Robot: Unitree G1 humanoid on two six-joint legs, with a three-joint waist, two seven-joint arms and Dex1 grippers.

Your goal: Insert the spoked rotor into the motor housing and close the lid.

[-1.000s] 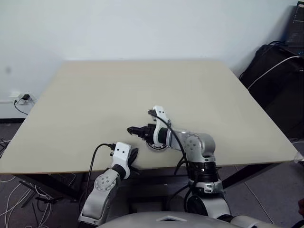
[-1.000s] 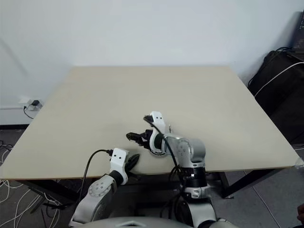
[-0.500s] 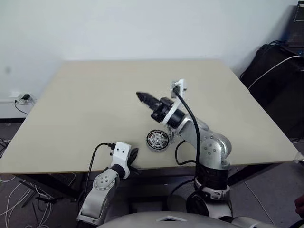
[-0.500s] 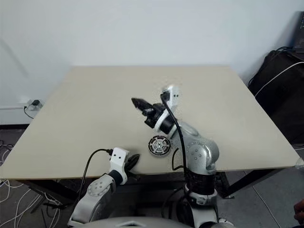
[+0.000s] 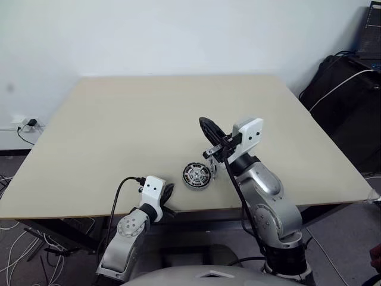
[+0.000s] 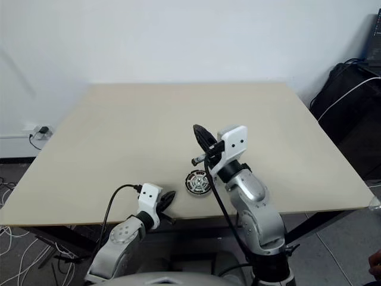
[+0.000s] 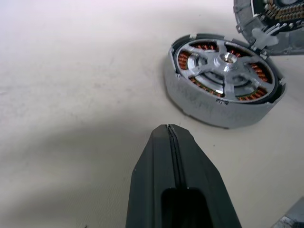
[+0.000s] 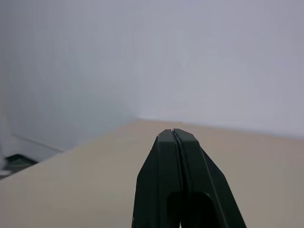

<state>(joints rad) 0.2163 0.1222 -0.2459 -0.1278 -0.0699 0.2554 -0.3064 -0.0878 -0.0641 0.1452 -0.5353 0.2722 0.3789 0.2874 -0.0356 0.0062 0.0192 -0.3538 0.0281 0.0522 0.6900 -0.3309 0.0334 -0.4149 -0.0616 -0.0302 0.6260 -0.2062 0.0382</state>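
Fingers pressed together, the left gripper (image 5: 167, 192) sits at the table's (image 5: 119, 125) near edge. At its two o'clock lies the motor housing (image 5: 197, 176), spoked rotor (image 7: 223, 64) seated inside. Right gripper (image 5: 208, 127), raised above, is also closed, empty.

A wide beige table (image 5: 119, 131) stands before a plain white wall (image 5: 178, 36). On the wall to its left, a white power outlet (image 5: 27, 124) sits above the floor with loose cables (image 5: 12, 238) nearby. At the right, a black bag (image 5: 348, 101) carries a white cable (image 5: 339, 86).
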